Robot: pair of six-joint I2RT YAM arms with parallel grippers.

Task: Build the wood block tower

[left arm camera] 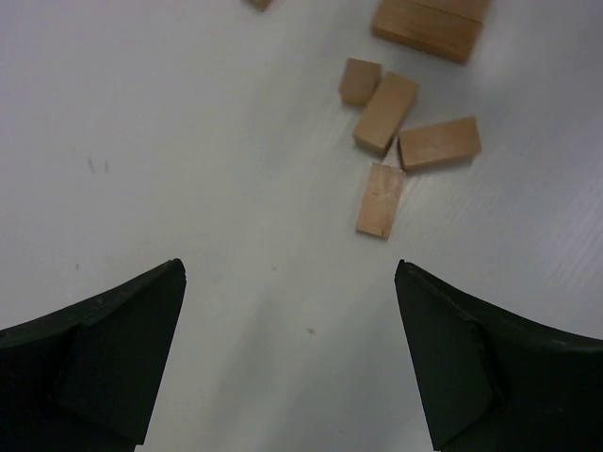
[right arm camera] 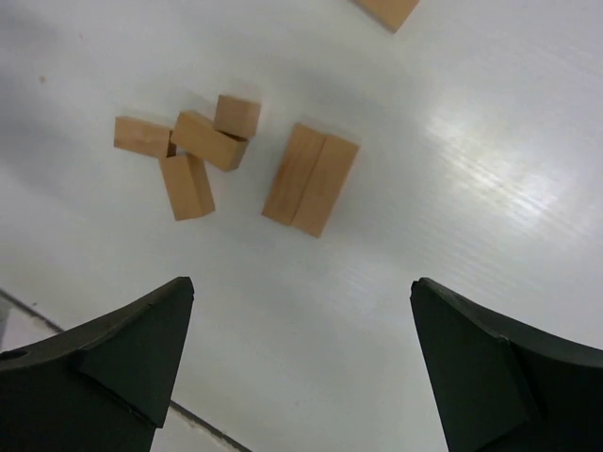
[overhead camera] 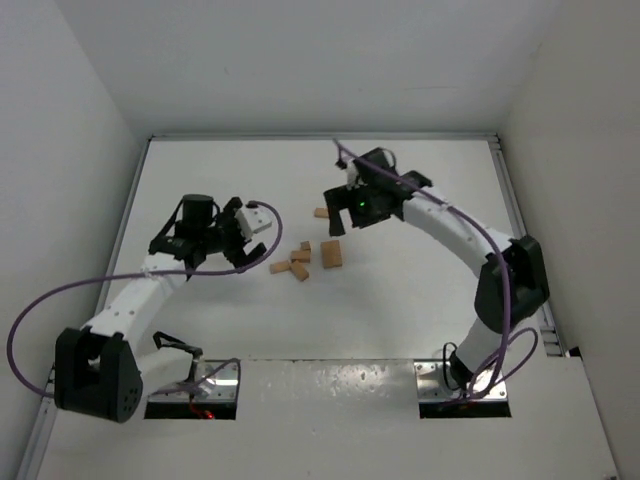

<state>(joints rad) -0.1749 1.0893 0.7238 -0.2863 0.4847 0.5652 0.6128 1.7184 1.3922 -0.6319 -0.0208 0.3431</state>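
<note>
1. Your right gripper (right arm camera: 301, 282): jaws spread wide, one dark finger (right arm camera: 113, 363) at each lower corner, nothing between them.
2. Paired long blocks (right arm camera: 311, 179): two tan rectangles lying flat, long sides touching, just ahead of the claw and a little left of its centre line.
3. Four-block cluster (right arm camera: 209, 139): ahead and left of the claw. You have one small cube (right arm camera: 237, 116) farthest out and three longer pieces crowded beside it at differing angles.
4. Lone block (right arm camera: 386, 11): far ahead, slightly right, cut off by the top edge.
5. Table (right arm camera: 490, 169): white and glossy, with a dark seam (right arm camera: 198, 422) crossing by the left finger.
</note>
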